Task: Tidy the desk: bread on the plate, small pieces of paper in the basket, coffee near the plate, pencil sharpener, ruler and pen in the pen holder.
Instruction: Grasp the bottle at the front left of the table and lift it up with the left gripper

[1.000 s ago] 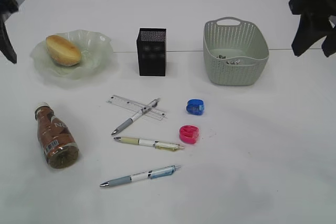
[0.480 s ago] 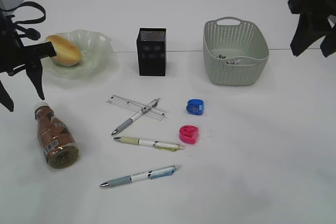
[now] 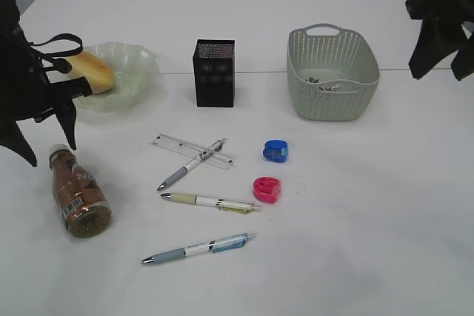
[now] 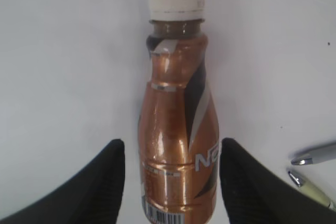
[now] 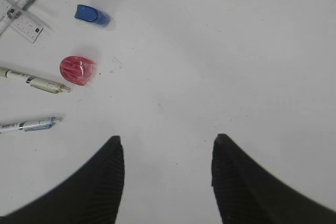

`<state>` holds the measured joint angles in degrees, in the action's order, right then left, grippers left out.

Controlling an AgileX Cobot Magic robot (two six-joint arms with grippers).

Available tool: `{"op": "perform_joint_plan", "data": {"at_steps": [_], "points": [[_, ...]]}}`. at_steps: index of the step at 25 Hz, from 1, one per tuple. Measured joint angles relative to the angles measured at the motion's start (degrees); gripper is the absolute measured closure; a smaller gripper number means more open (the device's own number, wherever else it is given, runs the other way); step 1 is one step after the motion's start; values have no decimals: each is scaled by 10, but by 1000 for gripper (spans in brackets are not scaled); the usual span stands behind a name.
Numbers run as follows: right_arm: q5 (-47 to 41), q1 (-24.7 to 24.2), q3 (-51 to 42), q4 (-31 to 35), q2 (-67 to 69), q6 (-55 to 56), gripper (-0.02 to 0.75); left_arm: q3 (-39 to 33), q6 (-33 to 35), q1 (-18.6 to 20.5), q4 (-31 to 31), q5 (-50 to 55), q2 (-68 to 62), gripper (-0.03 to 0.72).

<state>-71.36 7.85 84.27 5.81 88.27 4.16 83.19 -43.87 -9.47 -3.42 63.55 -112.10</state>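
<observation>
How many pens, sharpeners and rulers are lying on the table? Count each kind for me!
Pens: 3, one white, one yellowish, one blue-grey
Sharpeners: 2, one blue, one pink
Ruler: 1
Total: 6

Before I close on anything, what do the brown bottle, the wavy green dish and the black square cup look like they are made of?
Brown bottle with white cap: likely plastic, glossy; highlights run along its printed sleeve. Wavy pale green dish: translucent, glass or clear plastic, I cannot tell which; the desk shows through its ruffled rim. Black square cup: seemingly metal mesh, matte; fine holes speckle its walls.
</observation>
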Motion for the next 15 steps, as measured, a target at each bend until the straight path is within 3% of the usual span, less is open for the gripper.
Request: {"op": "perform_joint_plan", "data": {"at_steps": [15], "points": [[0, 0, 0, -2, 0, -1, 340, 0, -3, 0, 1, -41, -65, 193]]}}
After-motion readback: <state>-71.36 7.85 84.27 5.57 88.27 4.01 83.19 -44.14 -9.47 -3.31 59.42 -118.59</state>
